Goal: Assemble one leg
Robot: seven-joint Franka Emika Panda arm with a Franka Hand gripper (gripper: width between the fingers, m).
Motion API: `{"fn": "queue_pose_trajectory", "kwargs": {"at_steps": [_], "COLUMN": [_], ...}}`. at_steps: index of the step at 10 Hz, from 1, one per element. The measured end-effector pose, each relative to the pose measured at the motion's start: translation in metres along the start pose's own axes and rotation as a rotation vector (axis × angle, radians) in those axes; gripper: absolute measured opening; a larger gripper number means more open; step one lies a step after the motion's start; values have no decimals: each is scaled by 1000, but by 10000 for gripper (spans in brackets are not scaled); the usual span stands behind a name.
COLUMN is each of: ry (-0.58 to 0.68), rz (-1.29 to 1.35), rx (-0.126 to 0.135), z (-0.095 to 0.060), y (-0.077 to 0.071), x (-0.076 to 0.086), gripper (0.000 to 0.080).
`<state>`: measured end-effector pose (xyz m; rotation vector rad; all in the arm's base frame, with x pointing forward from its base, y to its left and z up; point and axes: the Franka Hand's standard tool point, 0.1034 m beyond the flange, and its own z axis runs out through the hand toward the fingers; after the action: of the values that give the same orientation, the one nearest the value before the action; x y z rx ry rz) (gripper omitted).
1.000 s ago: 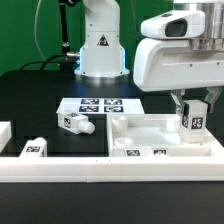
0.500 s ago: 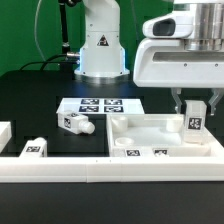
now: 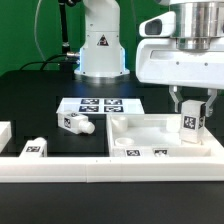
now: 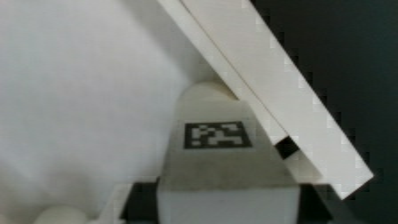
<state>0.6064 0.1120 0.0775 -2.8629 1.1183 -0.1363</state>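
We see a black table with a white robot base at the back. At the exterior view's right, the gripper hangs over the near right corner of a large white panel with a raised rim. Its two fingers are closed on a leg, a small white block with a black-and-white tag facing us. The leg stands upright between the fingers, its lower end down inside the panel, close to the panel's right rim. We cannot tell whether it touches the panel floor.

In the wrist view the same leg fills the lower middle, its tag plainly visible, with the panel's rim running diagonally just beside it and the panel floor spreading pale on the other side.

Elsewhere in the exterior view, the marker board lies flat behind the panel. A second leg lies on its side on the table just left of the panel, peg end pointing toward it. A third leg rests further left, against a long white rail that runs across the front. A white block is cut off at the left edge.
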Motion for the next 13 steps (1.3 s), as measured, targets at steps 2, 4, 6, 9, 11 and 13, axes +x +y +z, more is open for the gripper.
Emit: {"fn": "queue_pose_trajectory", "kwargs": {"at_steps": [2, 4, 6, 9, 11, 13], "ry": [-12, -19, -23, -63, -62, -75], "rz": [161, 408, 719, 1025, 924, 800], "rx": [9, 37, 93, 120, 113, 94], "z": [0, 1, 2, 2, 3, 1], "y": [1, 1, 3, 2, 3, 1], "x": [0, -2, -3, -3, -4, -3], "gripper": [287, 287, 287, 288, 371, 619]}}
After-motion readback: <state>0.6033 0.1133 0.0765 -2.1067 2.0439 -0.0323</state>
